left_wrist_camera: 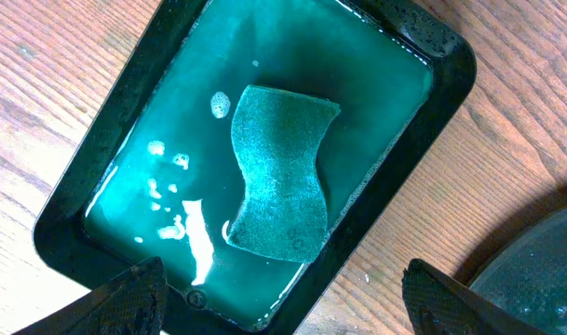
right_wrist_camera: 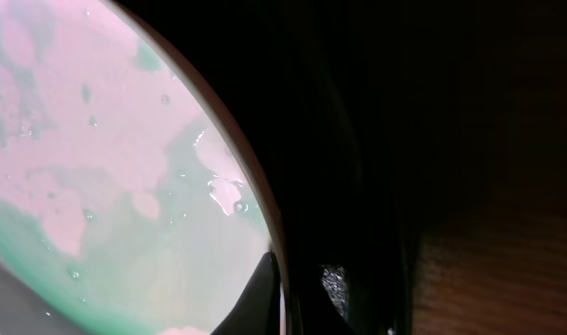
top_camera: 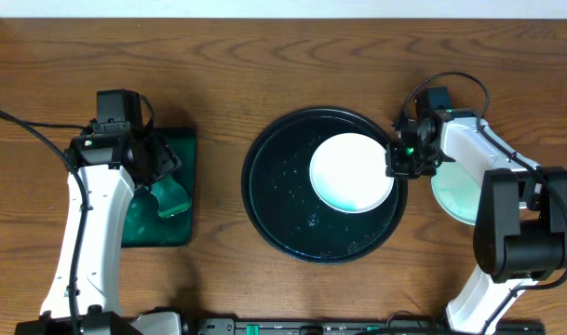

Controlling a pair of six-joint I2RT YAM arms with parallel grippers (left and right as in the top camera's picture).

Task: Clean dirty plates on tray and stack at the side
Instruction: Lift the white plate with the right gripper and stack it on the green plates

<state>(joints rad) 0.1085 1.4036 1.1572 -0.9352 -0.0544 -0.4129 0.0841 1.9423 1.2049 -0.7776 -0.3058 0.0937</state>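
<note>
Tray: large round black tray, glossy and wet, at the middle of the table.
Plate in tray: a white plate lies in the tray's upper right part, its right edge close to the tray rim. A green tinge runs along its lower left edge, and the right wrist view shows a wet, patchy green film on it.
Plate at the side: a pale mint plate lies on the table just right of the tray, partly under the right arm.
Right end effector: at the right rim of the white plate, over the tray's edge. A dark fingertip shows at the plate's rim, and the jaws are closed on it.
Left end effector: jaws spread wide, holding nothing, above the rectangular green tray.
Green tray: left of the black tray, holding shallow water with some foam. A green sponge lies flat near its middle.
</note>
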